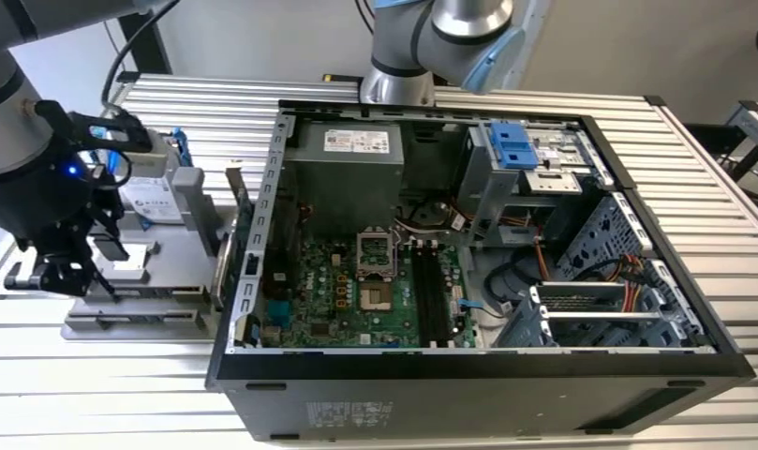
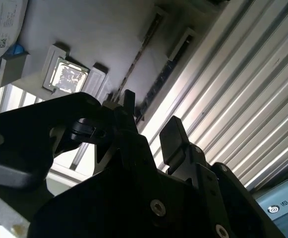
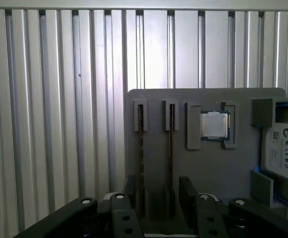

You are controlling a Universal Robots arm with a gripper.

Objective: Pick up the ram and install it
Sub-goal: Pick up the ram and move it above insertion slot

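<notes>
The open computer case (image 1: 479, 394) takes up most of the slatted metal table (image 1: 104, 394), its motherboard (image 1: 341, 300) in plain sight, though I can't make out whether the long dark slots on it are filled. On the exterior view's left the arm (image 1: 29, 178) hangs over a grey holder (image 1: 154, 258) and covers much of it. The hard drive (image 3: 282, 148) is cut off at the frame edge in the first wrist view. The gripper (image 3: 161, 198) is released, fingers (image 3: 188, 193) spread just over the holder. The processor chip (image 3: 214, 124) lies flat in its recess. The ram (image 3: 171, 134) stands on edge in a holder groove, in line with the gap between the fingers, its near end hidden behind them. A second stick (image 3: 140, 144) stands beside it.
</notes>
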